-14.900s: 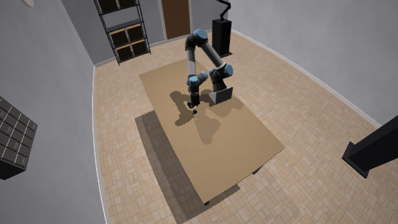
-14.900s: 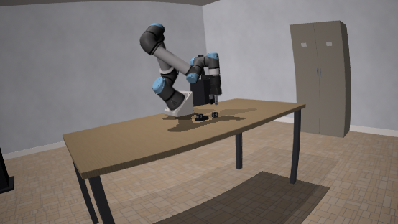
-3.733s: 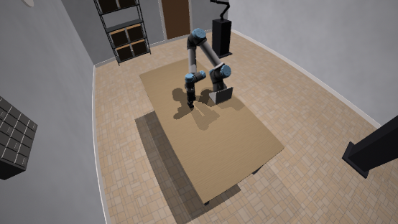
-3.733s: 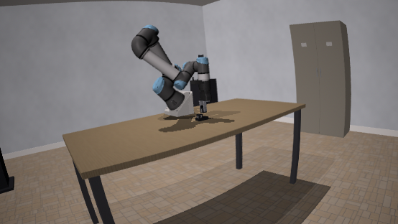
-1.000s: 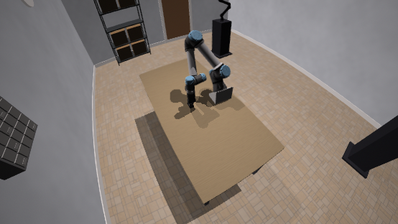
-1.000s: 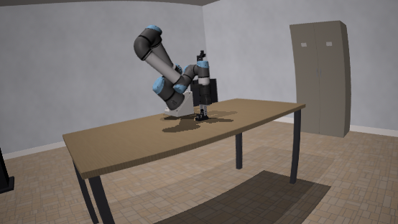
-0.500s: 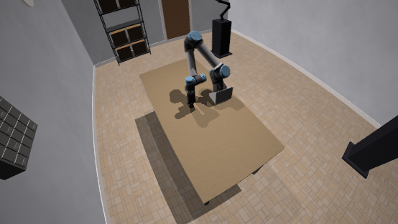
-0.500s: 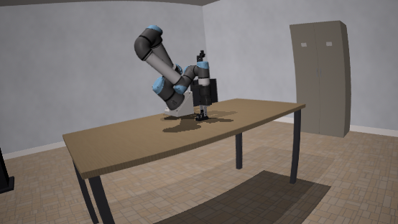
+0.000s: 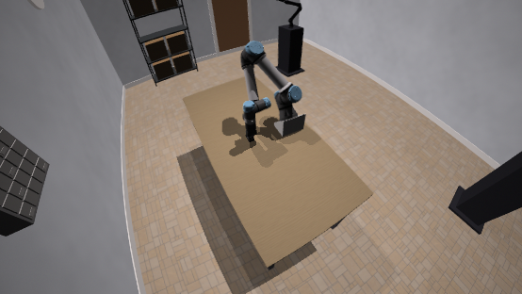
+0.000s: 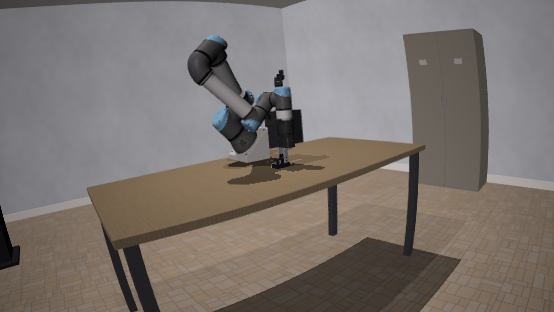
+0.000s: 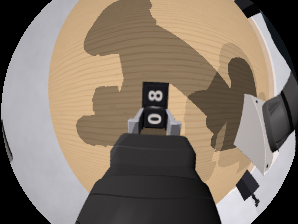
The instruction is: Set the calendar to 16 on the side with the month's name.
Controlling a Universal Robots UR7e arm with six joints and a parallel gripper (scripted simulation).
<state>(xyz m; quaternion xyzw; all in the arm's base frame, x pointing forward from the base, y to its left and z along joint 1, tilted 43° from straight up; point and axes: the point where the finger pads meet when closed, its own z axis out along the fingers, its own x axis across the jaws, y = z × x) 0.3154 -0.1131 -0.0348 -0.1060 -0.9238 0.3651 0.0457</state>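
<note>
Wrist view: gripper (image 11: 154,123) clamped on black number cube (image 11: 154,95) at frame centre; may slip or land tilted, wrong digit facing, if released askew.

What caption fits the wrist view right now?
Fingers flank a black cube showing 0 and 8, over the shadowed table.
</note>
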